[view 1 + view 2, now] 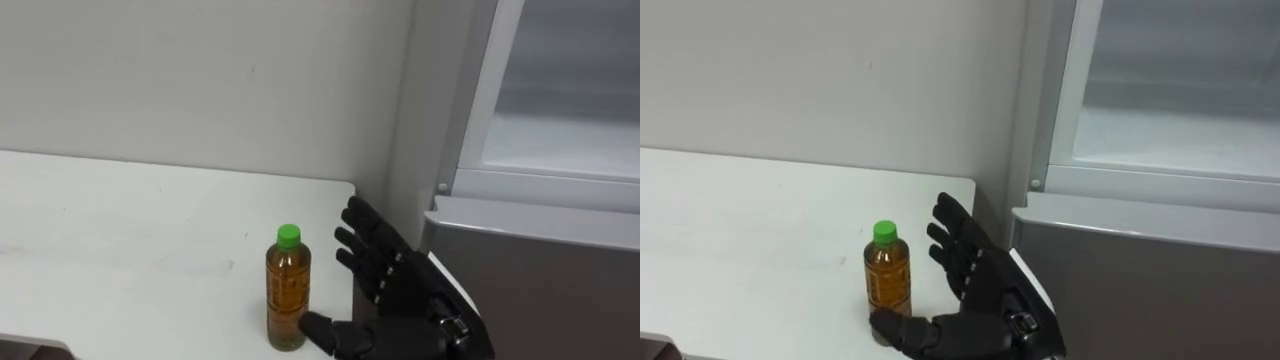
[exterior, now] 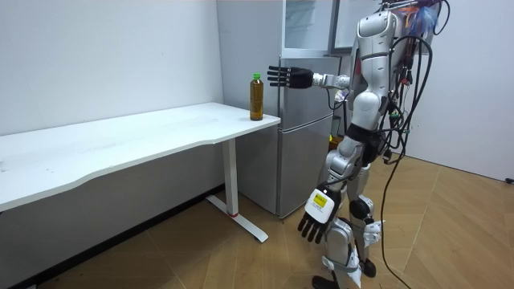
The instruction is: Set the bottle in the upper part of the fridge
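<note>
While the bottle (image 1: pixel 288 290) stands on the table (image 1: pixel 120 230), your right hand (image 1: pixel 395 310) sits just right of it, fingers spread, thumb near its base. Your left hand (image 2: pixel 315 217) hangs far below it, fingers relaxed.

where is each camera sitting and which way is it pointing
Left eye view: on the robot's head, looking down at the end of the white table, the bottle and the fridge; the open right hand shows beside the bottle.
Right eye view: same head, set slightly to the side; same scene, same hand.
Room view: standing off in the room, it sees most of the robot at the table's end by the fridge, right arm held out to the bottle, left hand hanging low.
Shared: all three show the bottle, table, fridge and right hand.
</note>
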{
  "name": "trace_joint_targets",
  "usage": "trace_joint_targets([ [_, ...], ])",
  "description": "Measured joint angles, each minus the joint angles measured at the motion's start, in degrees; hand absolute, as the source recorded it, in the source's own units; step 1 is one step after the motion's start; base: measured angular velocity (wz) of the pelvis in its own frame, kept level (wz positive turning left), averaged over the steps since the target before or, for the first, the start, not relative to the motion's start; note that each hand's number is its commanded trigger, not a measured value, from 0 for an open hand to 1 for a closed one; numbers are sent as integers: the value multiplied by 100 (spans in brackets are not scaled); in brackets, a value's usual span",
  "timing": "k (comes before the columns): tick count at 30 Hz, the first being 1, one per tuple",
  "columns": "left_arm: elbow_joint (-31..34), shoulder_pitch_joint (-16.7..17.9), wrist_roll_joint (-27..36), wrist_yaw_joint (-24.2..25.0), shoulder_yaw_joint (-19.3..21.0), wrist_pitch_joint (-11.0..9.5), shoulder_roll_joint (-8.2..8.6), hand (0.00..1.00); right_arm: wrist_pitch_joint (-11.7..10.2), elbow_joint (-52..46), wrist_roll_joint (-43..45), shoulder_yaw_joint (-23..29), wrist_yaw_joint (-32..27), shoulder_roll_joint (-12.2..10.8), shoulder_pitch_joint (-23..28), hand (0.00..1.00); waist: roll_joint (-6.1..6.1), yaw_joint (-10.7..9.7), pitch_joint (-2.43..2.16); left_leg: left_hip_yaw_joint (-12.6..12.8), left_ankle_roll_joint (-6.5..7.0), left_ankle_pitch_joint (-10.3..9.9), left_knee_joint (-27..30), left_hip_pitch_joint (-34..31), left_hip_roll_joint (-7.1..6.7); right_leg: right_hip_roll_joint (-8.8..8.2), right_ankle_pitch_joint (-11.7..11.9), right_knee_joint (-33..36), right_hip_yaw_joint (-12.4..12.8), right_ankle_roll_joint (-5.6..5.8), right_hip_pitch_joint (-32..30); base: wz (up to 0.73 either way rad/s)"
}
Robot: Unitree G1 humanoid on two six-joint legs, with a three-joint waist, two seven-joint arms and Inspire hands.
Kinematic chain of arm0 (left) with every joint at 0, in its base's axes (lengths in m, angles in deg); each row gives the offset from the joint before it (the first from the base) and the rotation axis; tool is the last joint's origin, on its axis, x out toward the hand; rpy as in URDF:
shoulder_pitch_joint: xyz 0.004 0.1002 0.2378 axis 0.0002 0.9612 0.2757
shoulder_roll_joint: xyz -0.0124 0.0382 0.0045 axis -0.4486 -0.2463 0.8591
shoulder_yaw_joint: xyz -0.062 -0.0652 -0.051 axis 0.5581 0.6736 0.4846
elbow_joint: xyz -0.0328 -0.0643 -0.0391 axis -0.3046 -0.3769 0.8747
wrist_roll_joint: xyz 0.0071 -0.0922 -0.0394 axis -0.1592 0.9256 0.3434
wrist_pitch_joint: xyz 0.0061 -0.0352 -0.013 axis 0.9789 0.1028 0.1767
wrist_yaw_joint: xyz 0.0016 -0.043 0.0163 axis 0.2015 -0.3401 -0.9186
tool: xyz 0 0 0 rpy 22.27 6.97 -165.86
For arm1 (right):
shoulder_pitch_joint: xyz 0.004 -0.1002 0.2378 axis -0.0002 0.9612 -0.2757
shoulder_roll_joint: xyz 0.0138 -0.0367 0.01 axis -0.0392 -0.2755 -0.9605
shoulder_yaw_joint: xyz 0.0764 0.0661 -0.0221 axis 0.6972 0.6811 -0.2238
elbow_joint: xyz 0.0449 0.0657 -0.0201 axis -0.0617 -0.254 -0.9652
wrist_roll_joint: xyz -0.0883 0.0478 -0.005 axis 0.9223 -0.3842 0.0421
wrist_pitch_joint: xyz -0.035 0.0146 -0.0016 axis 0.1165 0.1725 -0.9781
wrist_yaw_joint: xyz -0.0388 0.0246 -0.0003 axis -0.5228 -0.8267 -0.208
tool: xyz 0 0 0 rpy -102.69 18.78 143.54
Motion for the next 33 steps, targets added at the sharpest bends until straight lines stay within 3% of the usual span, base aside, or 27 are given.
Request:
trace_joint_targets([
  [11,19,9,-8,-74,4,331,1,0,32,265,101,-8,-572,6,-573,0,-56,100,-10,-142,1,7,74,-30,-11,-11,0,-6,-132,0,35,7],
  [17,42,-12,-13,-66,3,442,0,0,245,310,123,-11,-861,20,-602,0,-114,164,7,-145,1,7,82,-79,-11,-12,0,-2,-135,0,18,0],
  [27,157,-83,-262,105,14,486,-2,0,250,591,311,-10,-1013,39,-758,0,-131,177,10,-147,1,6,109,-131,-12,-14,0,2,-142,0,-9,0],
  [33,248,-132,-511,218,17,490,10,0,249,967,238,-11,-956,49,-1226,0,-138,209,5,-174,1,6,133,-131,-20,-19,0,-1,-168,0,11,2],
])
